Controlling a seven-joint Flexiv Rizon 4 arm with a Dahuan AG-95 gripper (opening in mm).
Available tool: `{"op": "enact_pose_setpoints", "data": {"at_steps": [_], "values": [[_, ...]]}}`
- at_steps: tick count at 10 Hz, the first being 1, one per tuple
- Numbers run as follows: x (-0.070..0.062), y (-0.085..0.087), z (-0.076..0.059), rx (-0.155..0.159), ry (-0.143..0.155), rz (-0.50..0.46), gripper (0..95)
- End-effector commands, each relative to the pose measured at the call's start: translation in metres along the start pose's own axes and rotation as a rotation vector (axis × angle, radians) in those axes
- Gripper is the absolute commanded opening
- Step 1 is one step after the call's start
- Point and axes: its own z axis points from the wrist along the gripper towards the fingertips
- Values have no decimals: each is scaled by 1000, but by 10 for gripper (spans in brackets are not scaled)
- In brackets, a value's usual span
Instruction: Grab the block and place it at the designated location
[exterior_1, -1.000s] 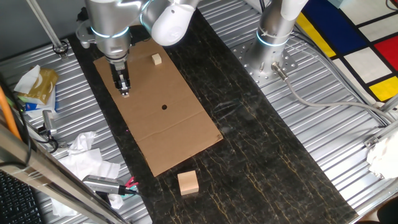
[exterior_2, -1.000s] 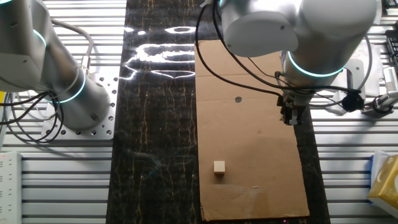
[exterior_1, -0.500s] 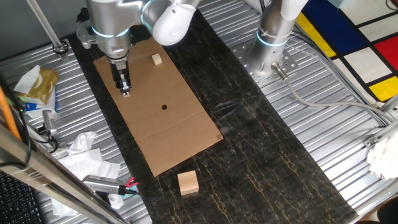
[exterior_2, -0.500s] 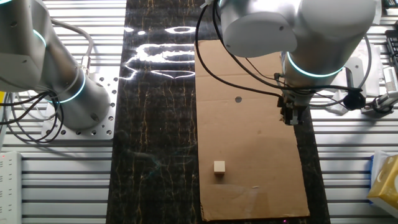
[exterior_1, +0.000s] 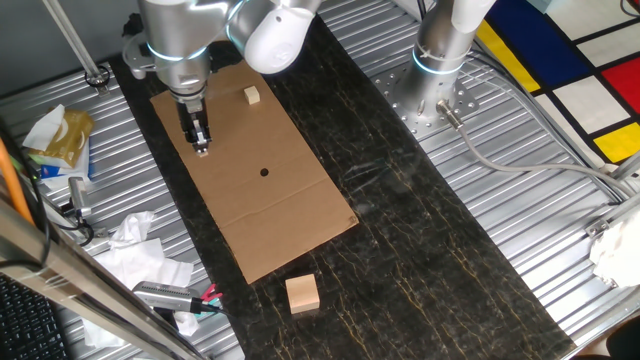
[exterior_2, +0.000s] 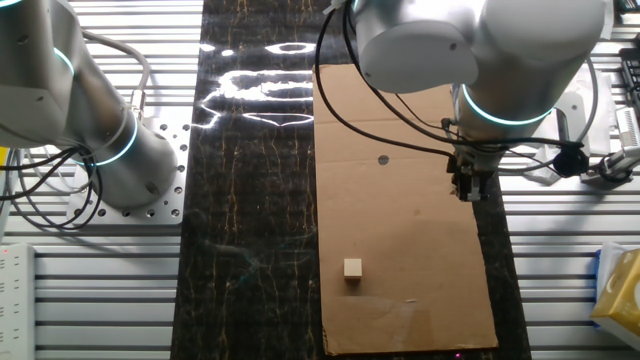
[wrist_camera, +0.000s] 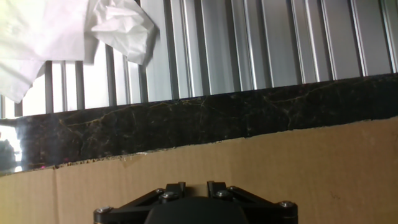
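step: carrying phase, judged | gripper (exterior_1: 201, 147) hovering over cardboard sheet (exterior_1: 300, 215), fingers looking pinched on the block (exterior_1: 202, 150), too small to be sure | designated location (exterior_1: 264, 172) lying at 4 o'clock of gripper | next: travelling there, lowering, releasing

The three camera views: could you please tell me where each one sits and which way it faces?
One fixed view: high, looking down the cardboard sheet with its black dot; arm and gripper show.
The other fixed view: overhead from the opposite side; same arm above the sheet.
Hand view: low on the hand, facing the sheet's edge and crumpled tissue; the hand's base and fingers show.
Both fixed views share the dot and the pale block.
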Motion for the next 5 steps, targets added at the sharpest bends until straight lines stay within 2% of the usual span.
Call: {"op": "enact_pose_setpoints", "data": {"at_steps": [1, 5], "values": [[0, 0, 0, 2, -1, 5, 0], [0, 0, 0, 1, -3, 4, 0]]}}
